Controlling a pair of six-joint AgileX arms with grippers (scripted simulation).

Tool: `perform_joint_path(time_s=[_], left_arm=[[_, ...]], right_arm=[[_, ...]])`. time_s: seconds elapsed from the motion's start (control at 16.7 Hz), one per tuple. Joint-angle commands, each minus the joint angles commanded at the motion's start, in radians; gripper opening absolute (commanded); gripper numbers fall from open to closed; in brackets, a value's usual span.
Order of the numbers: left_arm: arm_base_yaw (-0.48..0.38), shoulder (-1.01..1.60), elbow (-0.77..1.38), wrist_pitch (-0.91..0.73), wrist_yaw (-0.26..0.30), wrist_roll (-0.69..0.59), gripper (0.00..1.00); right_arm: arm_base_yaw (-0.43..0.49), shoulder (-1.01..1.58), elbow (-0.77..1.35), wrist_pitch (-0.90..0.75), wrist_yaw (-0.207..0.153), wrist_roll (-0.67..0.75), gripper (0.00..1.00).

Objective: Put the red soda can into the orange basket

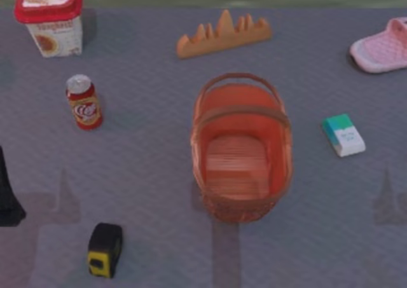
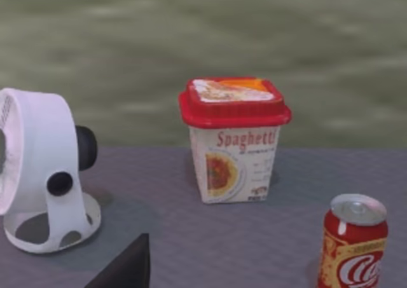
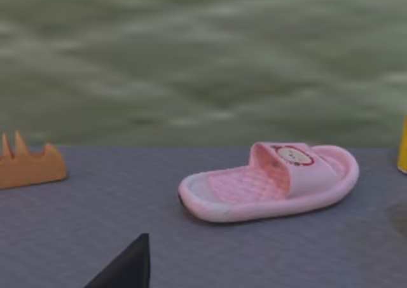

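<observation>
While upright, one red soda can (image 1: 84, 102) stands apart from one orange basket (image 1: 241, 205).

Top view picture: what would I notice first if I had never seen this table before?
The large oval orange woven basket with its arched handle stands near the middle of the table and is the biggest thing there, with nothing in it. Off to its left stands the small red soda can with a silver top, upright, and behind that, in the far left corner, a white spaghetti tub with a red lid. A pink slipper lies at the far right.
</observation>
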Motion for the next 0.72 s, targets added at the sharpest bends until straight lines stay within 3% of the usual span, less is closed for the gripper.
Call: perform_joint_path(time_s=[0.36, 0.72], left_arm=[[-0.022, 0.09, 0.085, -0.06, 0.015, 0.03, 1.0], [-0.074, 0.47, 0.438, -0.302, 0.039, 0.143, 1.0]], right_arm=[[0.0, 0.0, 0.0, 0.0, 0.0, 0.0, 1.0], [0.0, 0.0, 0.0, 0.0, 0.0, 0.0, 1.0]])
